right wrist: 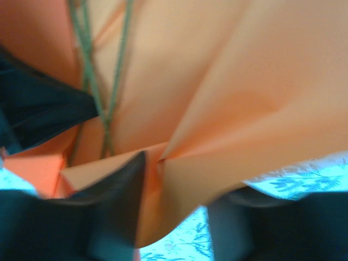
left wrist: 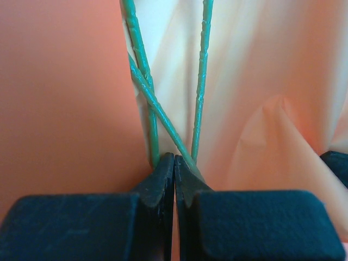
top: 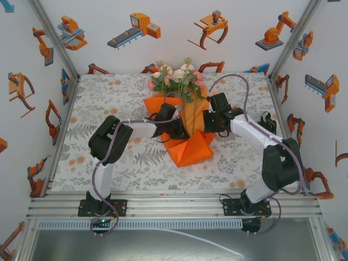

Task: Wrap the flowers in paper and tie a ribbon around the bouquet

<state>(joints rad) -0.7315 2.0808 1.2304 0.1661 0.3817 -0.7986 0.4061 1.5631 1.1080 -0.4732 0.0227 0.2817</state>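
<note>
Fingertips of the left gripper (left wrist: pixel 174 160) were clenched on the thin green stems of the flowers (left wrist: pixel 201 81), with the orange paper (left wrist: pixel 65 98) behind them. The right gripper (right wrist: pixel 187 179) stood released, jaws apart astride a paper fold, mid-table (top: pixel 109 98).

Orange paper (right wrist: pixel 244 98) lying in broad folds, green stems of the flowers (right wrist: pixel 91 81) crossing at upper left, right pincer (right wrist: pixel 190 182) standing apart with a fold hanging between, printed tabletop (right wrist: pixel 304 176) showing below.

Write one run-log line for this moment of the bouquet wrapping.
stage: wrapping | left gripper: shut on flower stems | right gripper: open, paper fold between its fingers
</note>
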